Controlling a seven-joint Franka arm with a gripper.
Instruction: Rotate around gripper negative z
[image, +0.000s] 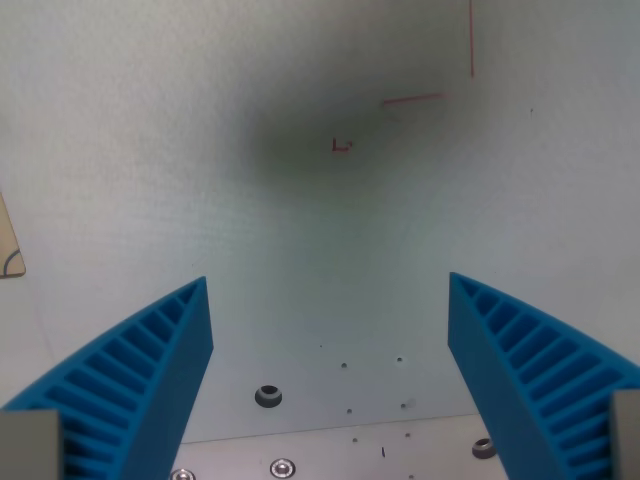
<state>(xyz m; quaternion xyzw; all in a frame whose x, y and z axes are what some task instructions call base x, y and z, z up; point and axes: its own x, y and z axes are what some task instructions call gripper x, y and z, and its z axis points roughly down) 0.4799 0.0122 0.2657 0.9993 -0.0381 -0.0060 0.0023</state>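
My gripper (328, 285) looks straight down at a pale grey-white table surface (300, 230). Its two blue ribbed fingers (150, 370) stand wide apart at the lower left and lower right of the wrist view, with nothing between them. The gripper is open. A dark soft shadow (330, 130) lies on the surface above the fingers.
Thin red pen marks (412, 98) and a small red corner mark (342, 146) are drawn on the surface near the top. A tan wooden piece (10, 250) pokes in at the wrist view's left edge. Screw holes (268, 395) and a metal strip with bolts (283, 467) lie along the bottom.
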